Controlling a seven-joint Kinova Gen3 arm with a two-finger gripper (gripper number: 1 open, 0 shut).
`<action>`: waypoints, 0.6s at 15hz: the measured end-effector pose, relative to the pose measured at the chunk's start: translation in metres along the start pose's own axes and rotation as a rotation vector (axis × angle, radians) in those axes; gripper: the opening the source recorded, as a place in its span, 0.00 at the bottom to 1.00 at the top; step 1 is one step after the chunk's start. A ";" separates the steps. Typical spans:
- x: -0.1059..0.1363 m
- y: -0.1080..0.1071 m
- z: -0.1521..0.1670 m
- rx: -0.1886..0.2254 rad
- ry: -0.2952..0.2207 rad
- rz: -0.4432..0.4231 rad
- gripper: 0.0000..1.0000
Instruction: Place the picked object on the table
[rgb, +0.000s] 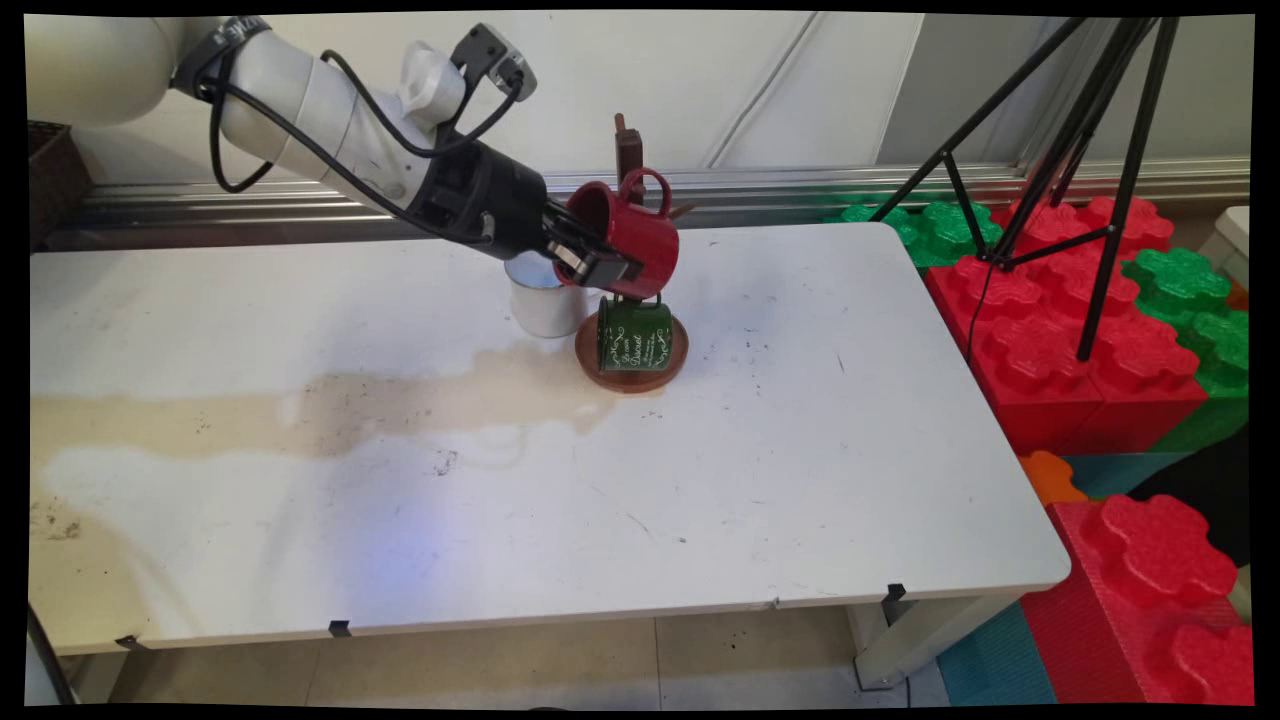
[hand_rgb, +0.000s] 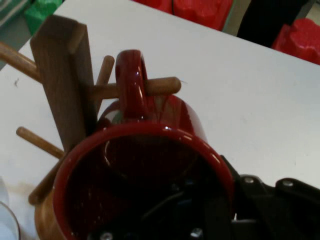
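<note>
My gripper (rgb: 600, 266) is shut on the rim of a red mug (rgb: 640, 238), tipped on its side above the table (rgb: 800, 450). In the hand view one finger is inside the red mug (hand_rgb: 150, 150) and the other outside its wall. The mug's handle (hand_rgb: 131, 85) loops round a wooden peg (hand_rgb: 164, 86) of the brown mug tree (hand_rgb: 62, 80). The tree's post (rgb: 628, 150) rises behind the mug. A green mug (rgb: 635, 335) hangs low on the tree over its round base (rgb: 632, 380).
A white mug (rgb: 540, 300) stands just left of the tree's base, under my wrist. A brownish stain (rgb: 350, 400) runs across the table's left half. Large red and green foam blocks (rgb: 1060, 340) and a black tripod (rgb: 1100, 200) stand off the right edge.
</note>
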 end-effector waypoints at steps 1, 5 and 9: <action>0.000 0.001 -0.002 0.001 0.004 0.004 0.00; 0.000 0.005 -0.008 -0.003 0.015 0.016 0.00; -0.001 0.012 -0.014 -0.019 0.018 0.033 0.00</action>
